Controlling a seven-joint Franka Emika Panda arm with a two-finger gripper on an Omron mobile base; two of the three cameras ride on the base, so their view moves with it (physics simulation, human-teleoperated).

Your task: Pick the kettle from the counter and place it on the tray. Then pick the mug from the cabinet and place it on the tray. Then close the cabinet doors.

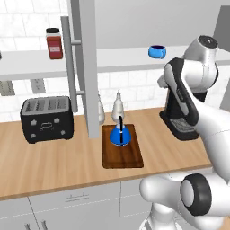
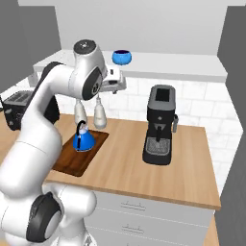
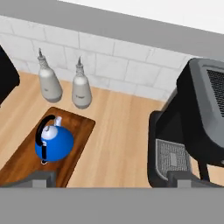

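- Gripper (image 3: 109,179) jaws are spread wide and nothing is held between them; in the hand view the two finger tips (image 3: 40,178) are seen low in the picture, above the counter (image 3: 118,140) between the tray (image 3: 78,124) and the coffee machine (image 3: 192,127).
- The kettle (image 3: 54,142) is seen standing upright on the tray (bright blue, cone-shaped, with a thin black arched handle and a pale top).
- The tray is a dark brown rectangular board with a slight rim, laid on the light wood-grain counter; its near end is cut off in the hand view.
- Two white pointed bottles (image 3: 65,85) are set just behind the tray, against the tiled wall.
- The mug (image 1: 157,51) is seen on the white shelf of the cabinet (image 1: 126,18), small, squat and blue with a dark inside; its handle cannot be made out with certainty.
- One open cabinet door (image 1: 87,67) is seen edge-on in the left base view, its silver bar handle (image 1: 67,63) beside it, hiding part of the wall behind.
- A black toaster (image 1: 46,118) stands on the counter to the left, and a red jar (image 1: 54,43) on the shelf above it.
- In the left base view the coffee machine is partly hidden by the arm.
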